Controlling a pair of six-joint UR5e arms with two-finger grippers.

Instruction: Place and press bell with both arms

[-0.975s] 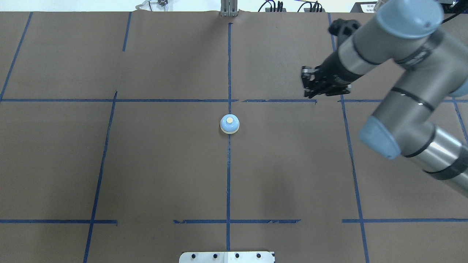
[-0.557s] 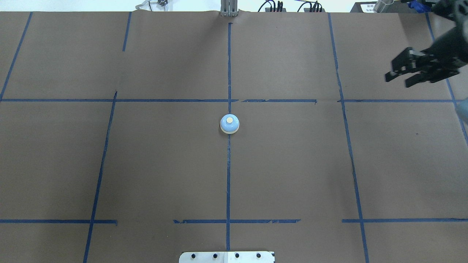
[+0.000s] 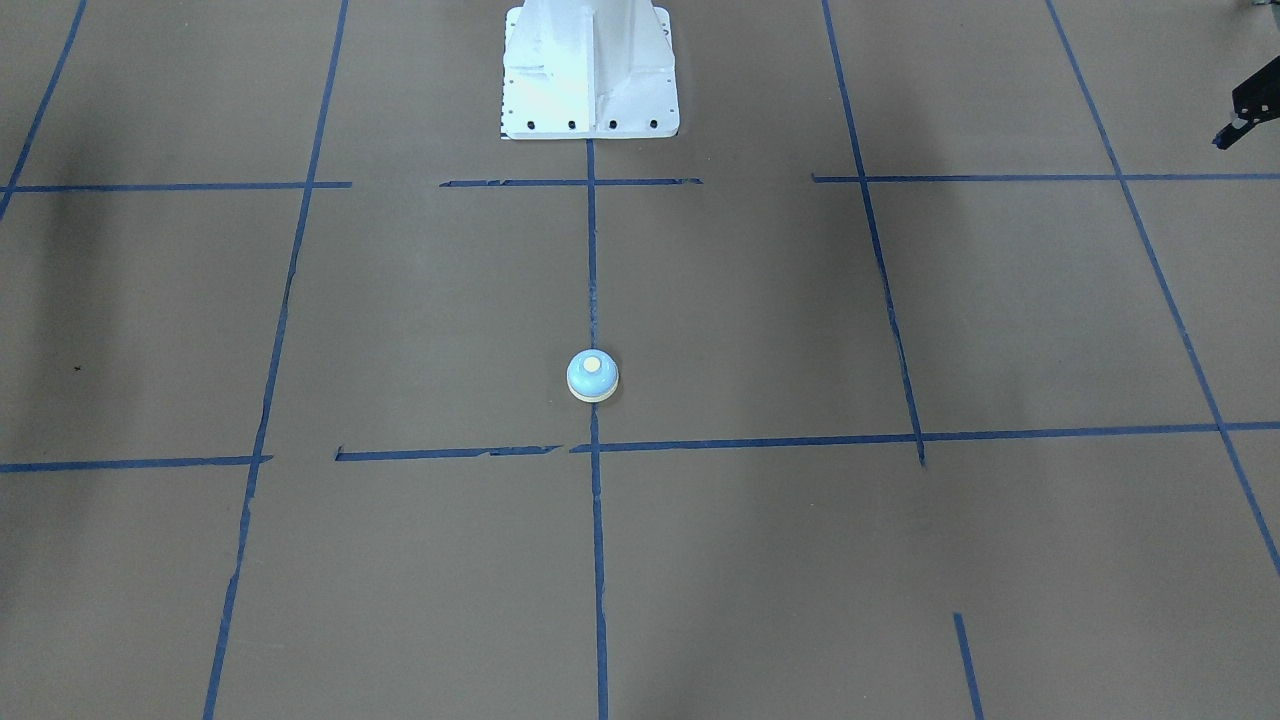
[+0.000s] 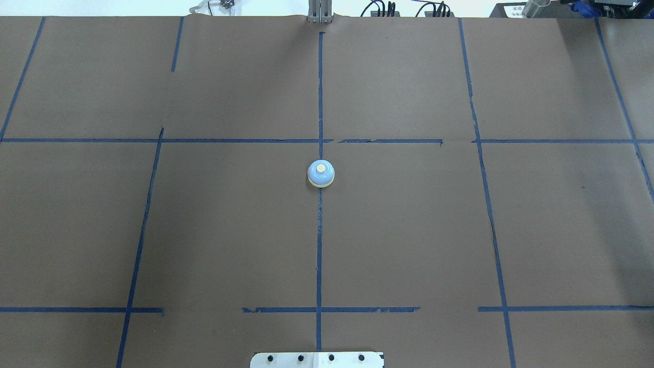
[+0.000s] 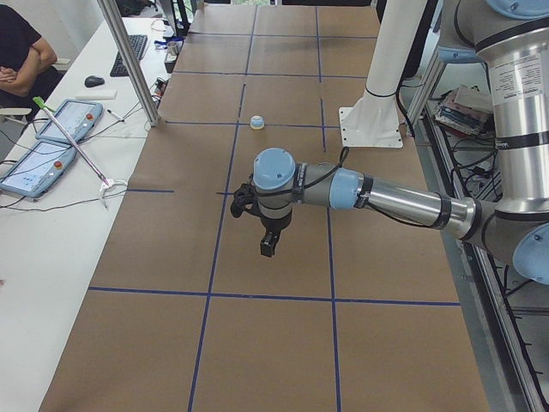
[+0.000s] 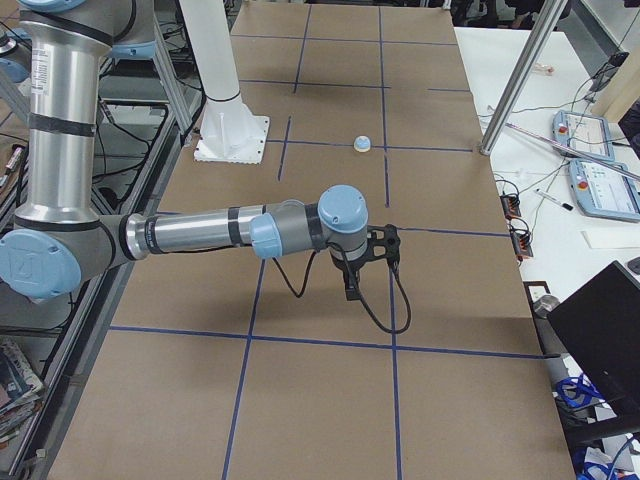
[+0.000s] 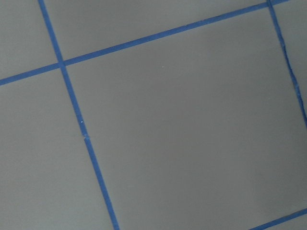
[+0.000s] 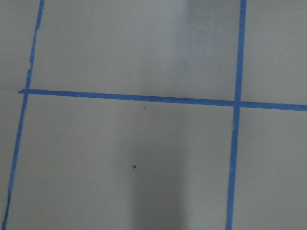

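Observation:
The light-blue bell (image 4: 321,174) with its cream button stands upright on the centre tape line of the brown table; it also shows in the front view (image 3: 592,377) and small in both side views (image 5: 256,122) (image 6: 364,144). Neither gripper touches it. The left gripper (image 5: 268,249) hangs over the table far off on the robot's left; only a black bit of it (image 3: 1248,110) shows in the front view, and I cannot tell its state. The right gripper (image 6: 352,291) hangs far off on the robot's right, state unclear. Both wrist views show only taped table.
The white mounting pedestal (image 3: 590,70) stands at the robot's edge of the table. Blue tape lines (image 4: 319,255) divide the brown surface. A seated person (image 5: 17,51) and tablets (image 5: 51,129) are beside the table; a metal post (image 5: 129,60) stands at its far edge.
The right arm and its gripper have swung away to the right, out of the overhead view. The bell has not moved.

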